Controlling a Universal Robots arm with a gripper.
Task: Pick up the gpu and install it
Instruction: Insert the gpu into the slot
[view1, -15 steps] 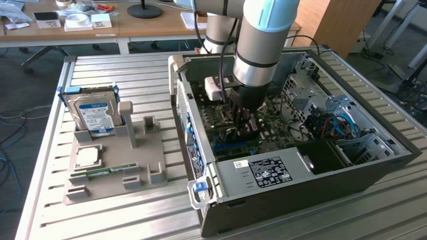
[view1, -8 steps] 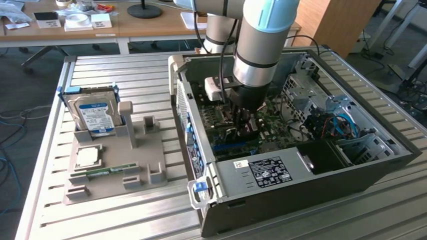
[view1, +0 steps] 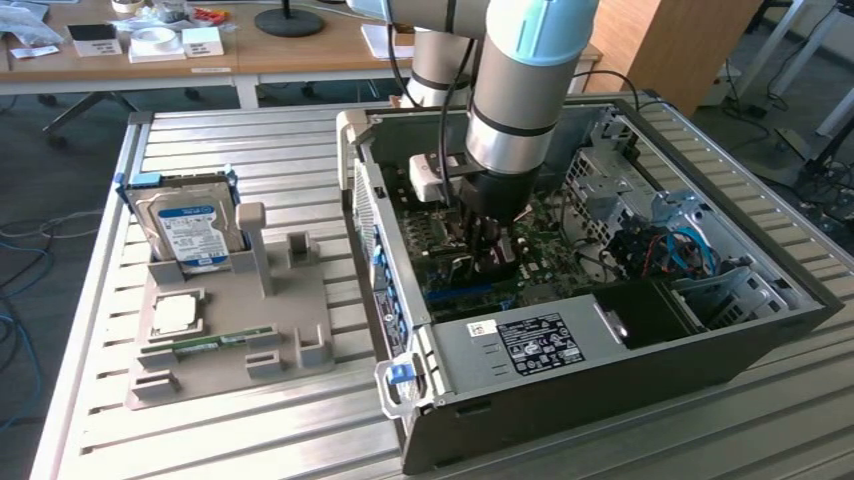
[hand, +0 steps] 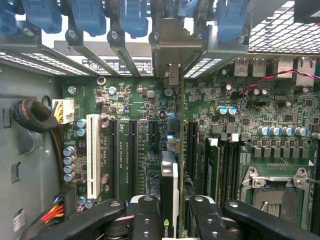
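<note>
The gpu (hand: 169, 187) shows edge-on in the wrist view, a thin card with a green logo on its near end, standing over a dark slot of the green motherboard (hand: 130, 100). Its metal end bracket (hand: 169, 45) reaches the rear slot openings among the blue latches. My gripper (hand: 170, 207) is shut on the card, with one black finger (hand: 146, 215) on each side of it. In the exterior view the gripper (view1: 491, 250) is down inside the open computer case (view1: 574, 370), with the dark gpu (view1: 497, 262) low between its fingers.
A grey fixture (view1: 227, 330) at the exterior view's left holds a blue-labelled hard drive (view1: 191, 230), a processor chip (view1: 176, 313) and a green memory stick (view1: 214, 345). Inside the case are a white slot (hand: 93, 155), seated memory (hand: 212, 165), a processor socket (hand: 272, 195) and cables (view1: 674, 250).
</note>
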